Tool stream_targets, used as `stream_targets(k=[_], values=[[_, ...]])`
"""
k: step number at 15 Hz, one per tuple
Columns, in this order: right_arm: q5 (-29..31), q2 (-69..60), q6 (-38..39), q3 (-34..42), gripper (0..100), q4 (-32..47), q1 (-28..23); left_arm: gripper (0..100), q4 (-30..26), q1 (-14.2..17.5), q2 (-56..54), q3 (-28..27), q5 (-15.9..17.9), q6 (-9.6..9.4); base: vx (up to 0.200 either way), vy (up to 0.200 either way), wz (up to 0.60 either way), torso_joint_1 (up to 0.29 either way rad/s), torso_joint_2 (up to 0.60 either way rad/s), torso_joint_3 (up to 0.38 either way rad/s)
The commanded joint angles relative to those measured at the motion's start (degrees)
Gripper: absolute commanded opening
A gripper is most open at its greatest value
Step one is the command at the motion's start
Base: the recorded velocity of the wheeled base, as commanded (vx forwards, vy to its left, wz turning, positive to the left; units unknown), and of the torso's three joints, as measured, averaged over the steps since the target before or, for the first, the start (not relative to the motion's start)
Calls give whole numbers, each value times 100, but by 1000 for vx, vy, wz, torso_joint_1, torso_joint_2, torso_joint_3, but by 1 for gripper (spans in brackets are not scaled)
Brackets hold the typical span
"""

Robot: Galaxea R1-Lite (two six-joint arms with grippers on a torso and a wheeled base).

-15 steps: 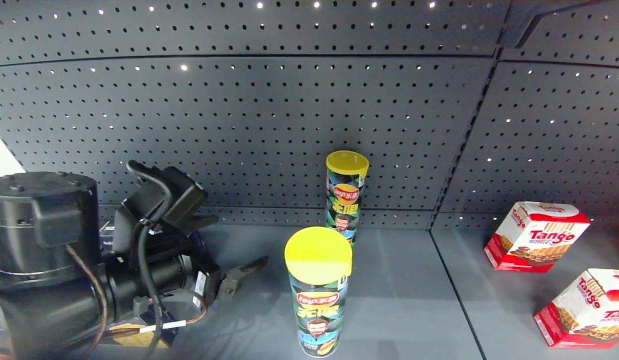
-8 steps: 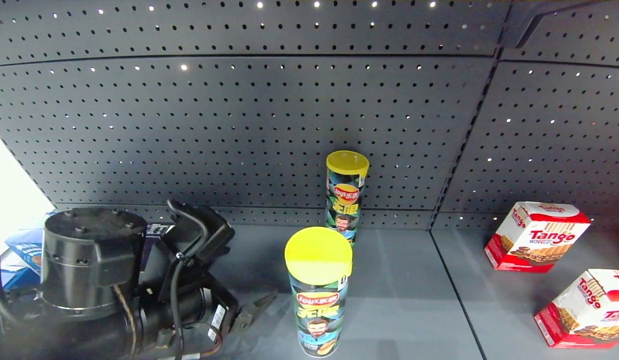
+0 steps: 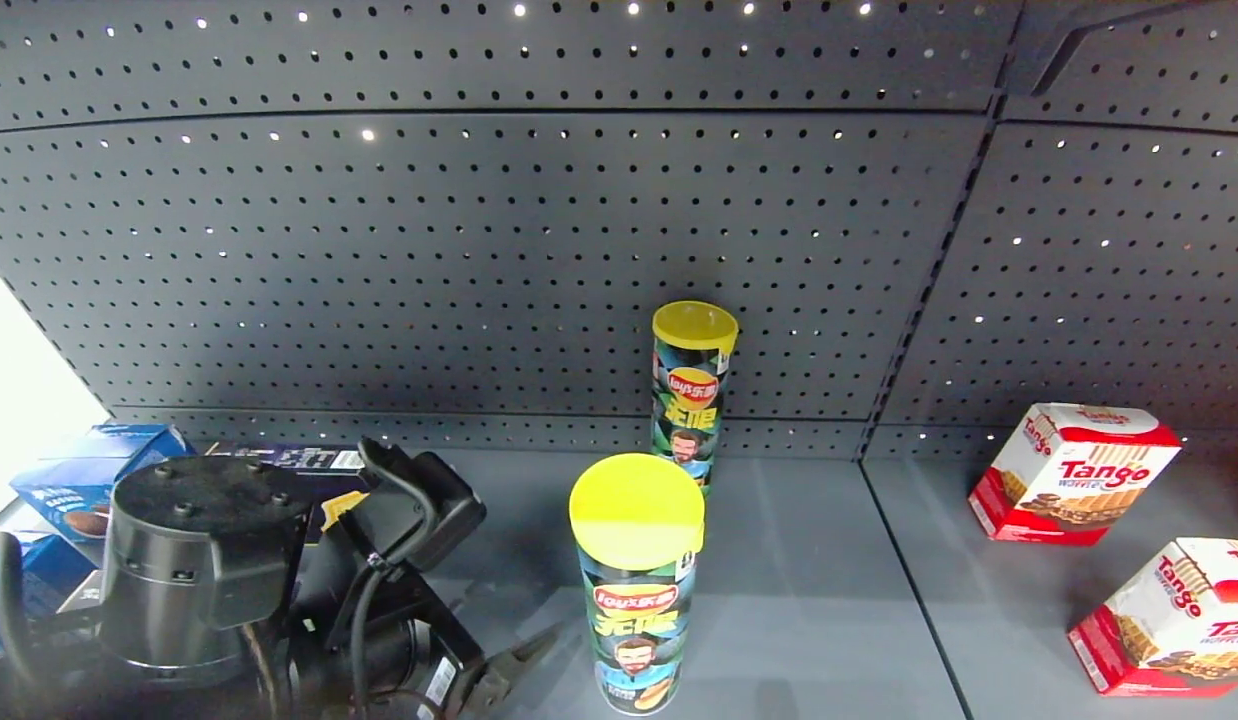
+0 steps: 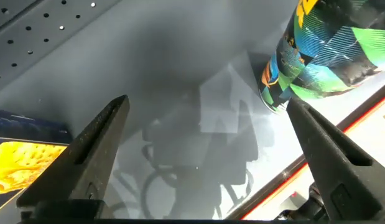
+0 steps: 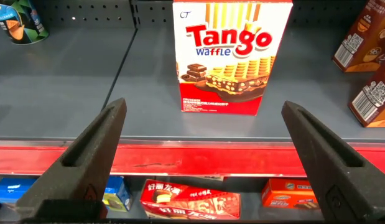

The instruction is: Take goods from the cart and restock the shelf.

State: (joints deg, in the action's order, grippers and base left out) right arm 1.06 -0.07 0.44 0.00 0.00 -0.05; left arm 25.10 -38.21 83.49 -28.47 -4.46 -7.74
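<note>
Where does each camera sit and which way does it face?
Head view: on the head, facing forward and down at the shelf; left arm lower left.
Left wrist view: on the left wrist, facing shelf floor beside the front chip can; left gripper open.
Right wrist view: on the right wrist, facing a wafer box; right gripper open.
Shared: head and left wrist views both show the front chip can.

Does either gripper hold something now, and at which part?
Nothing is held. The left gripper is open and empty beside the chip can; the right gripper is open and empty, facing a wafer box.
</note>
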Motion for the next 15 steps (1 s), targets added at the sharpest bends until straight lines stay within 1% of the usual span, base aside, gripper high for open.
stream_targets(k=[1,4,9,12,15], values=[[-1,7,0,0,100,0,5,100,12,-3,88,-36,-2,-8,0,0,0,0,0,0],[-1,7,0,0,100,0,-4,100,12,-11,185,-36,7,-17,0,0,0,0,0,0],[-1,7,0,0,100,0,5,100,109,-73,413,-274,7,-17,0,0,0,0,0,0],[-1,7,0,0,100,0,5,100,171,-187,466,-326,7,-17,0,0,0,0,0,0],[-1,7,0,0,100,0,-4,100,171,-231,501,-370,7,-17,0,0,0,0,0,0]])
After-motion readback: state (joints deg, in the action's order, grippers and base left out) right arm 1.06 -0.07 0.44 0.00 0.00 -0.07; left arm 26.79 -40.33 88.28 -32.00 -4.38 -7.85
